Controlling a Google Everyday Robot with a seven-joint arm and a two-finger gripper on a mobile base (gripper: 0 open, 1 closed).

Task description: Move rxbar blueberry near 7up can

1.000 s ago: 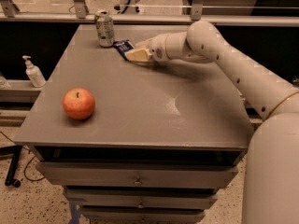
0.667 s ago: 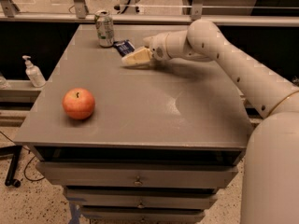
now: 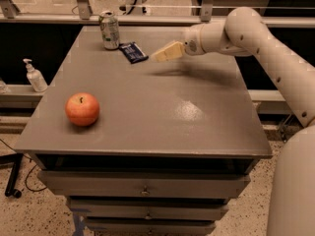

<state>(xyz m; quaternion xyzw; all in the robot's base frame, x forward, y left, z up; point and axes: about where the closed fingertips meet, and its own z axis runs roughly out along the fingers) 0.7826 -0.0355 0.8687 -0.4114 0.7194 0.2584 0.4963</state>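
1. Near the far-left corner of the bench (image 3: 197, 132): 7up can (image 3: 109, 30), upright.
2. Just beside it, lying flat: rxbar blueberry (image 3: 133, 52).
3. Right of the bar, not touching it: gripper (image 3: 157, 56); spread or pressed together, cannot tell.

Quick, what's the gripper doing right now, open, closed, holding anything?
Gripper: open or closed cannot be told; it hovers beside the rxbar blueberry, not touching it. The bar lies beside the 7up can.

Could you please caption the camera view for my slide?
Rxbar blueberry lies beside 7up can; pincer hovers nearby, clear of it.
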